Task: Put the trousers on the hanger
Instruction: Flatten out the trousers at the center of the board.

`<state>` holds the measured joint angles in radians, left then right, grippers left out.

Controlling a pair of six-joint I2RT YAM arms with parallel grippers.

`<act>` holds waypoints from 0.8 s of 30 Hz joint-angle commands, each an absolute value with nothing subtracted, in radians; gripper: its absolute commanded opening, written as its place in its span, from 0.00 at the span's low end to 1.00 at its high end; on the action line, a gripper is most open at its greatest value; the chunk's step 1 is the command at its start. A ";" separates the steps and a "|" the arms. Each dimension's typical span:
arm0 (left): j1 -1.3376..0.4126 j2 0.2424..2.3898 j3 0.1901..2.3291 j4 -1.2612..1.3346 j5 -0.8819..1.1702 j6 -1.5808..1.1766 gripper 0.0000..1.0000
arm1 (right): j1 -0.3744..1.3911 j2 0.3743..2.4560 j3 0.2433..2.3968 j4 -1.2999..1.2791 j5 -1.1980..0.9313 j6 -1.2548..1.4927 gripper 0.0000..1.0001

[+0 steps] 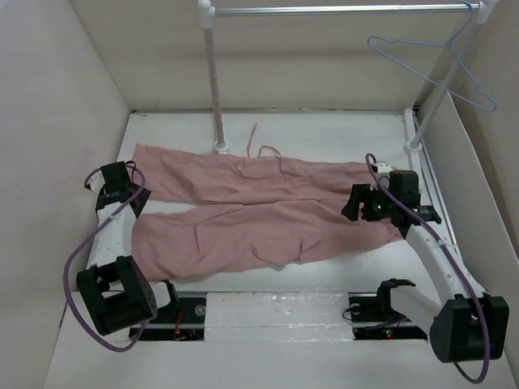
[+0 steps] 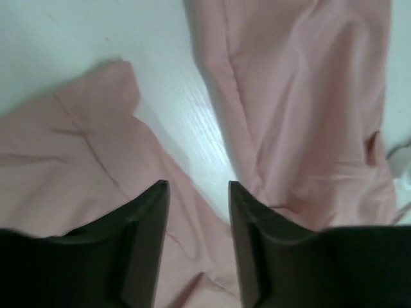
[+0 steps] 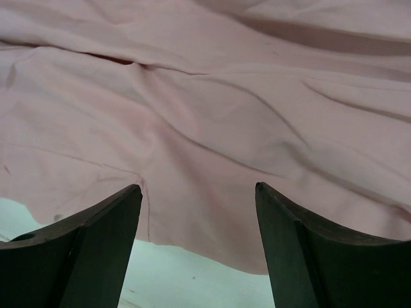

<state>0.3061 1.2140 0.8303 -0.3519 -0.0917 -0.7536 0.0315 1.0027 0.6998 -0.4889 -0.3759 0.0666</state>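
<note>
Where the left arm reaches forward along the left side of the white surface [image 1: 324,130], the left end effector [image 1: 122,188] is held over the cuff ends of the trousers [image 1: 243,207]. In the left wrist view, its dark fingers [image 2: 144,224] are set a narrow gap apart with nothing gripped between them. Pink fabric [image 2: 302,96] and a strip of bare surface [image 2: 64,38] are seen beyond them. The dusty-pink trousers are spread flat across the middle of the surface, the two legs lying roughly side by side and running left to right, parted at the left end. A thin cord [image 1: 258,144] is seen at their far edge, near the foot of the rail's left pole [image 1: 215,81]. At the trousers' right end the right end effector [image 1: 355,204] is positioned low over the cloth. In the right wrist view, its fingers [image 3: 96,237] are spread wide and empty above creased fabric [image 3: 205,96]. The pale blue wire hanger [image 1: 438,57] is hung from the rail [image 1: 340,10] at the upper right, well apart from the trousers.
</note>
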 commanded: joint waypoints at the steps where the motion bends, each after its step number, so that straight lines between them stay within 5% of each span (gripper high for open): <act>1: 0.337 1.203 0.825 -0.391 -0.139 -0.721 0.42 | 0.070 1.006 0.762 -0.479 -0.391 0.029 0.77; 4: 0.402 1.264 0.815 -0.356 -0.149 -0.715 0.69 | 0.097 1.012 0.770 -0.482 -0.402 0.012 0.77; 9: 0.417 1.442 0.876 -0.325 -0.124 -0.667 0.66 | 0.129 1.009 0.779 -0.483 -0.416 -0.021 0.77; 15: 0.417 1.557 0.926 -0.284 -0.127 -0.652 0.27 | 0.129 1.017 0.781 -0.495 -0.422 -0.031 0.77; 16: 0.417 1.587 0.948 -0.282 -0.124 -0.649 0.01 | 0.129 1.019 0.782 -0.495 -0.420 -0.029 0.78; 24: 0.417 1.736 1.115 -0.348 -0.218 -0.635 0.00 | 0.129 1.009 0.793 -0.514 -0.377 -0.021 0.78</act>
